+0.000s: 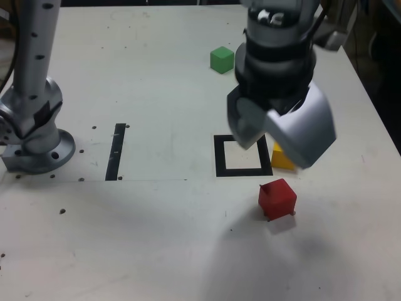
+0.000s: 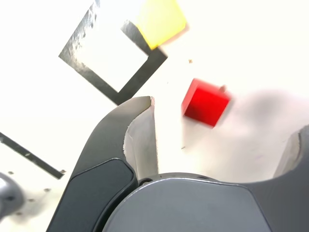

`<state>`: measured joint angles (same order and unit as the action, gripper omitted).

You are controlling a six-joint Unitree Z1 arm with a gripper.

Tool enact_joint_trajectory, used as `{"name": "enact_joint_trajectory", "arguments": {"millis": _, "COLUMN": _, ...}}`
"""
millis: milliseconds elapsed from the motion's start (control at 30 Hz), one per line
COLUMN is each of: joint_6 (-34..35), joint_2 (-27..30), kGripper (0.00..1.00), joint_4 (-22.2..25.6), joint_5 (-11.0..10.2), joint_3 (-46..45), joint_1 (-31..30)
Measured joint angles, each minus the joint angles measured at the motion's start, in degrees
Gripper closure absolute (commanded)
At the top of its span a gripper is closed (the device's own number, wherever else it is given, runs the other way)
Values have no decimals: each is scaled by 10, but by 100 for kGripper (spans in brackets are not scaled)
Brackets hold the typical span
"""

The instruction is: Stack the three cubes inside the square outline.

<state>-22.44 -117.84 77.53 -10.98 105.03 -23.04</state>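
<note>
No brand, label or writing legible anywhere I can see. Count: 3 cubes, 1 square outline, 1 black strip, 1 claw, mine.

My claw (image 1: pixel 276 128) hangs above the table (image 1: pixel 156 238) w/ jaws spread wide, nothing between them; wrist view shows both jaw tips far apart w/ bare table and the red cube (image 2: pixel 206 102) in the gap, not touched.

Exterior view, taking the square outline (image 1: pixel 243 156) as clock centre: yellow cube (image 1: pixel 282 157) at 3 o'clock, just beside the frame's outer edge, partly hidden behind my claw. Wrist view has it overlapping one corner of the frame, so whether it sits on the line I can't tell. Red cube at approx 5 o'clock, near but apart from the frame, tilted a bit. Green cube (image 1: pixel 222 59) at 12 o'clock, well apart, far side of table. Frame's pale centre has no cube in it. Black strip (image 1: pixel 116 152) at 9 o'clock, w/ arm base (image 1: pixel 34 141) beyond it.
</note>
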Motion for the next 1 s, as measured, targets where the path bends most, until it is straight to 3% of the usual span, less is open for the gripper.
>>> {"name": "enact_joint_trajectory", "arguments": {"millis": 367, "joint_6": -39, "joint_2": -30, "kGripper": 4, "joint_4": 1, "joint_5": -7, "joint_3": -9, "joint_1": -65}}
{"name": "enact_joint_trajectory", "arguments": {"millis": 600, "joint_6": -35, "joint_2": -69, "kGripper": 5, "joint_4": -1, "joint_5": -13, "joint_3": -6, "joint_1": -65}}
{"name": "enact_joint_trajectory", "arguments": {"millis": 1000, "joint_6": -37, "joint_2": -108, "kGripper": 10, "joint_4": -71, "joint_5": -13, "joint_3": -23, "joint_1": -40}}
